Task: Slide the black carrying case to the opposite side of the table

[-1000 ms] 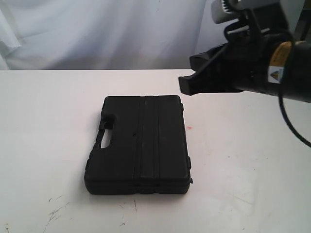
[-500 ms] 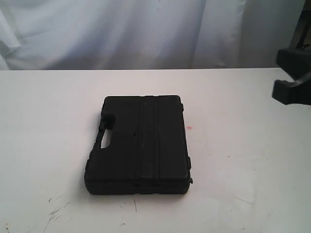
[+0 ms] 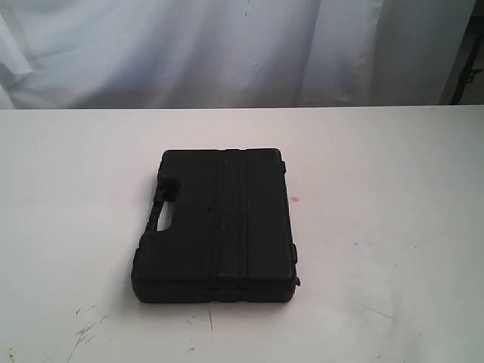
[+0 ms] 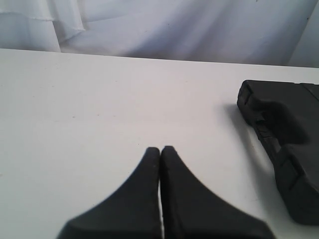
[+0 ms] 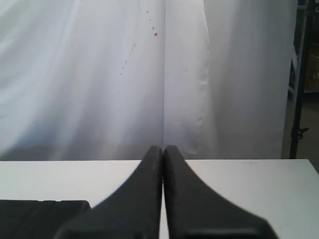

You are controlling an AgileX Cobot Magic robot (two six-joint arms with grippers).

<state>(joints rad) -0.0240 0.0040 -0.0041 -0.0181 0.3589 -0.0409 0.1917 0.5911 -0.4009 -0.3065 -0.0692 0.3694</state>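
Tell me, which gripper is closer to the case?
Left, probably, though it's close. The left gripper hangs over the table, case beside it, not touching. The right gripper points at the curtain, with only a case corner in view.

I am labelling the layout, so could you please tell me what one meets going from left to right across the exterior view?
Scratch marks on the table → black case → tiny red spot → dark pole at the far right edge.
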